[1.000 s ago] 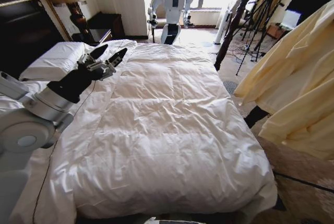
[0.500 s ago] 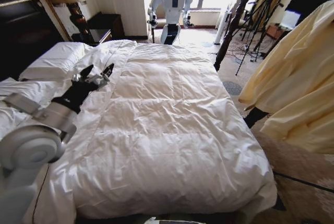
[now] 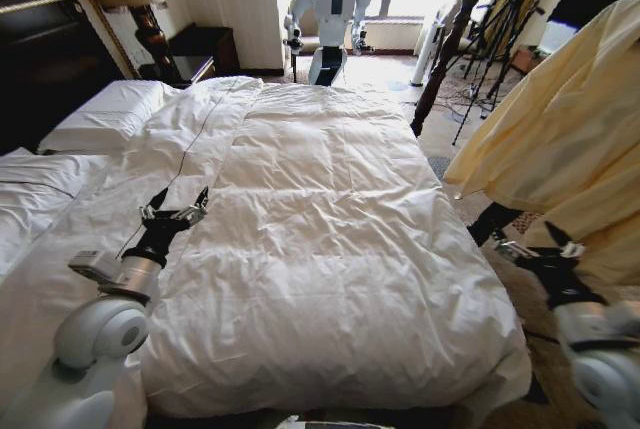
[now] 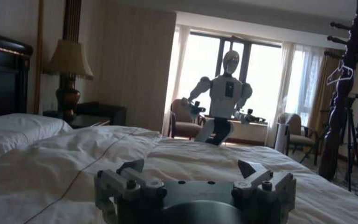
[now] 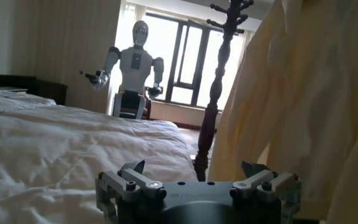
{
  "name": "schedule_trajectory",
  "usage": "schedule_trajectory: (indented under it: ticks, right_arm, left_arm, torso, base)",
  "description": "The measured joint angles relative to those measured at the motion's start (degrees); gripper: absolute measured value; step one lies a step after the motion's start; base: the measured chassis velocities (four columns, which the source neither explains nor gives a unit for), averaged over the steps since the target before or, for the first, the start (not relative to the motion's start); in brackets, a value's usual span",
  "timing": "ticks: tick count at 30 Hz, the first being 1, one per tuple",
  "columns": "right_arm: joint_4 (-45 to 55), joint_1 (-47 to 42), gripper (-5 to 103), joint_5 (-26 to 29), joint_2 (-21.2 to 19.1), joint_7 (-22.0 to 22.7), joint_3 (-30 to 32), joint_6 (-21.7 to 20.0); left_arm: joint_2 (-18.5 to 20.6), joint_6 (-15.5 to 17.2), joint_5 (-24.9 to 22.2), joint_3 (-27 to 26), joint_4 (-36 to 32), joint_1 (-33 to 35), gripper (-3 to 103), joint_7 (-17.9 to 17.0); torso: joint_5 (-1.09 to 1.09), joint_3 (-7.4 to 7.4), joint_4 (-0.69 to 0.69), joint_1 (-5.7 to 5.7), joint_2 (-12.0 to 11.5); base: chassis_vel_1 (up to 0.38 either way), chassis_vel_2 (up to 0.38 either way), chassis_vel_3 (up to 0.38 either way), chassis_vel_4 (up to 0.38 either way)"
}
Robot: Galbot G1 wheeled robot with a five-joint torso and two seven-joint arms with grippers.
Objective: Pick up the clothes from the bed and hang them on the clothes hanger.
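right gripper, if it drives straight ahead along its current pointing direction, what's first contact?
Likely the hanging pale yellow clothes: the open right gripper points past the bed edge toward the dark post, with the fabric closer alongside. Depth is unclear.

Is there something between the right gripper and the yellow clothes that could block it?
Nothing visible does. The right gripper, fingers open, is low off the bed's right edge, and the clothes hang right beside and above it with open space between. The left gripper is open over the duvet.
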Motion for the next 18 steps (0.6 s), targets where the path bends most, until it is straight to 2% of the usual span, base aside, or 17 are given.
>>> schedule_trajectory:
  ticks: [1, 2, 3, 4, 9, 14, 18]
  right_arm:
    - [-0.45, 2.62, 100, -0.59, 1.25, 1.71, -2.65, -1.78]
    - [0.19, 3.23, 100, 0.1, 2.33, 1.82, -2.7, -4.4]
    - [0.19, 3.23, 100, 0.1, 2.33, 1.82, -2.7, -4.4]
    - [0.91, 3.1, 100, 1.57, 3.74, 1.42, -1.89, -6.43]
    - [0.96, 1.35, 100, 5.25, 8.24, -0.25, 2.29, -8.68]
    - [0.42, 0.2, 100, 7.7, 9.36, -1.76, 4.57, -8.46]
    - [-1.53, 2.67, 100, 6.39, 7.93, -1.19, 0.94, -6.42]
  left_arm:
    - [0.84, 0.6, -0.04, 0.25, 0.07, -0.4, 100, -0.29]
    - [1.35, 1.02, -0.38, -0.03, -0.46, -0.35, 100, -0.16]
    - [1.35, 1.02, -0.38, -0.03, -0.46, -0.35, 100, -0.16]
    - [1.69, 1.12, -0.7, -0.29, -0.91, -0.23, 100, 0.01]
    - [1.37, 1.33, -0.95, -0.34, -1.46, -0.15, 100, 0.77]
    - [0.08, 0.84, -1.03, 1.55, -1.15, -0.68, 100, 1.05]
    - [-2.07, 0.72, 0.7, 4.05, -0.79, -0.98, 100, -0.07]
  torso:
    - [-0.01, 0.0, 0.03, 0.02, 0.0]
    - [-0.08, 0.01, 0.03, 0.02, -0.01]
    - [-0.08, 0.01, 0.03, 0.02, -0.01]
    - [-0.06, 0.0, 0.01, 0.02, 0.0]
    - [-0.02, -0.01, -0.01, -0.01, 0.0]
    - [-0.05, -0.01, -0.01, 0.0, 0.0]
    - [0.0, -0.01, -0.03, -0.02, 0.0]
  base:
    - [0.0, 0.0, 0.0, 0.0]
    - [0.0, 0.0, 0.0, 0.0]
    - [0.0, 0.0, 0.0, 0.0]
    - [0.0, 0.0, 0.0, 0.0]
    - [0.0, 0.0, 0.0, 0.0]
    - [0.0, 0.0, 0.0, 0.0]
    - [0.0, 0.0, 0.0, 0.0]
